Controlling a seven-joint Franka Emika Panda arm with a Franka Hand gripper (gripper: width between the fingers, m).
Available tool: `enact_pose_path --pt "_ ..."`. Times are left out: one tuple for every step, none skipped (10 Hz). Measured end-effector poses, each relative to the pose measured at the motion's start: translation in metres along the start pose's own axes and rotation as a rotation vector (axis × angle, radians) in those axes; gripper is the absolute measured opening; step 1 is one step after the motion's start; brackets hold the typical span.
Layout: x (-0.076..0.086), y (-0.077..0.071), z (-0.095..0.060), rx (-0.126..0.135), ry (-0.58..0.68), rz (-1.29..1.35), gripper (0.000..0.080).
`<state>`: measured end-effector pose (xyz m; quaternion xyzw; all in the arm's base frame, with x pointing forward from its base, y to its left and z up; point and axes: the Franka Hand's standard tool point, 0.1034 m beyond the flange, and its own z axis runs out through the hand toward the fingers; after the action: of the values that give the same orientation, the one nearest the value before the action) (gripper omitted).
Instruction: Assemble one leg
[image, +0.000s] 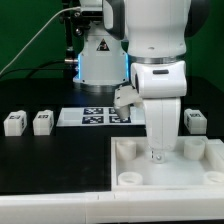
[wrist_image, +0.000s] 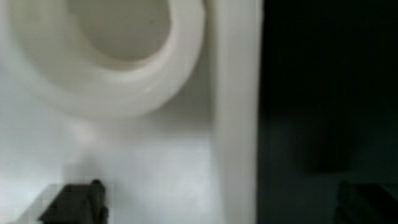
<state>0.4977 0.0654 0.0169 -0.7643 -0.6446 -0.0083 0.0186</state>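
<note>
Three legs show in the exterior view, small white blocks with tags: two at the left (image: 13, 122) (image: 43, 121) and one at the right (image: 195, 121). None shows in the wrist view. My gripper (image: 155, 156) points straight down at the far rim of the large white tray-like part (image: 130, 178), near the leg at the right. In the wrist view the gripper (wrist_image: 217, 203) is open with its dark fingertips (wrist_image: 73, 203) wide apart. Between them lies the tray's white edge (wrist_image: 169, 150), beside a round corner hole (wrist_image: 107, 35). It holds nothing.
The marker board (image: 93, 116) lies on the black table behind the tray. A lit white device (image: 100, 60) and cables stand at the back. The tray has round holes at its corners (image: 128, 181).
</note>
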Motion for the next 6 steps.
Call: enact_pose_path --pt "0.005 -0.004 -0.011 -0.011 -0.003 0.073 0.0649" --pt "0.014 -0.012 -0.018 -0.015 -0.002 0.125 0.0649" --pt "0.03 -0.02 -0.021 -0.016 0.005 0.275 0.0649" --pt "0.042 -0.026 -0.021 -0.012 0.015 0.442 0.0649" --pt "0.05 -0.028 -0.022 -0.017 0.025 0.544 0.0649" --pt "0.05 -0.028 -0.021 -0.012 0.03 0.617 0.0649"
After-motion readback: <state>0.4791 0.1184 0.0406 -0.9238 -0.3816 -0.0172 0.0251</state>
